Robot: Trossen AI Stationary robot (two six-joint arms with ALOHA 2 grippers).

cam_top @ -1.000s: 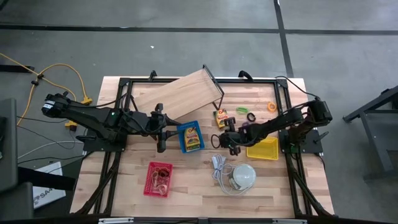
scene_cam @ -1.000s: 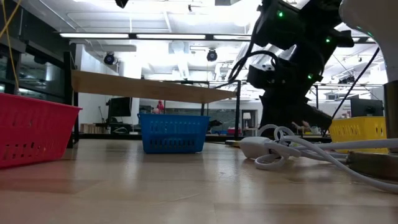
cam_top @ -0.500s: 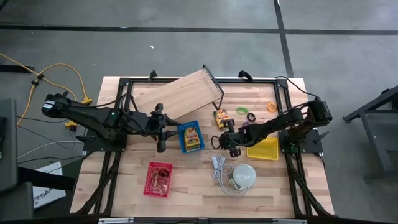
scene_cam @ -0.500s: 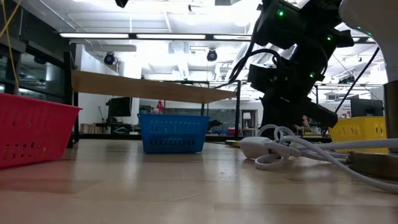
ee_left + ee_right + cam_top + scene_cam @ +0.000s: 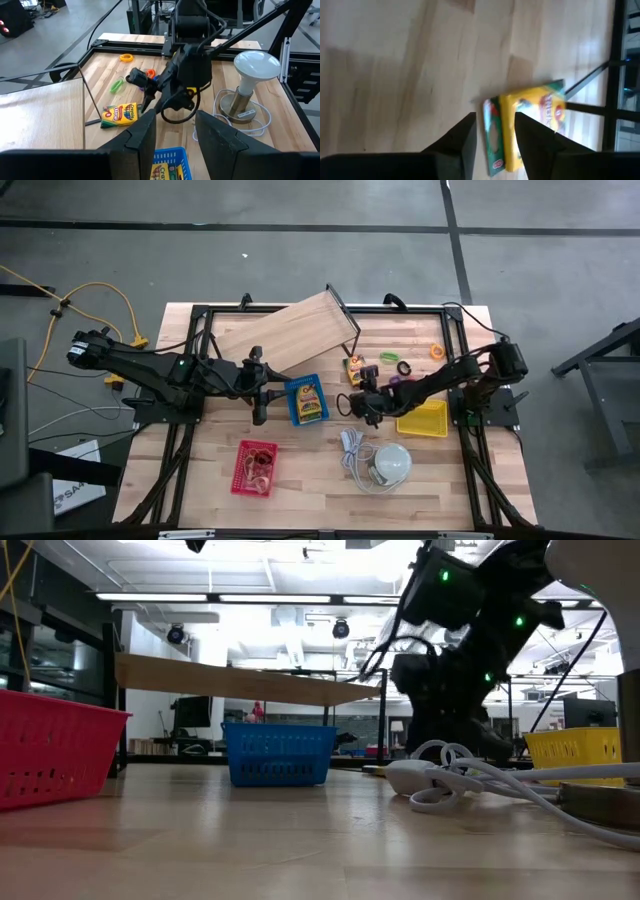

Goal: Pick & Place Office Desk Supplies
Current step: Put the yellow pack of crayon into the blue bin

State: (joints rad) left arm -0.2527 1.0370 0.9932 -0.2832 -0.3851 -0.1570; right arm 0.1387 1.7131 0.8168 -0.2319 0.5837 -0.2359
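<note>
- The work surface was a light butcher-block wooden table (image 5: 200, 470) framed with black rails, standing on a grey concrete floor; a yellow cable lay on the floor off the table's left end.
- A tilted wooden board (image 5: 288, 332) on a black stand rose at the table's far side.
- The blue basket (image 5: 306, 400) sat just in front of that board and held a yellow crayon packet.
- A second crayon box (image 5: 356, 367) lay flat on the bare wood to the right of the blue basket, close to the board's stand.
- The right gripper (image 5: 352, 404) hung just in front of that crayon box, its fingers spread and holding nothing; its wrist camera looked down on the box between the fingers.
- The left gripper (image 5: 261, 394) waited just left of the blue basket, jaws apart and empty.
- Small green (image 5: 389, 357), black and orange (image 5: 437, 351) ring-like pieces lay right of the crayon box.
- A yellow basket (image 5: 424, 420) sat right of the right gripper; a red basket (image 5: 255, 467) stood nearer the front edge.
- A white dome lamp (image 5: 392, 463) with its coiled cord stood in front of the yellow basket.
- Behind the table, the low view showed a workshop with strip ceiling lights (image 5: 250, 598).
</note>
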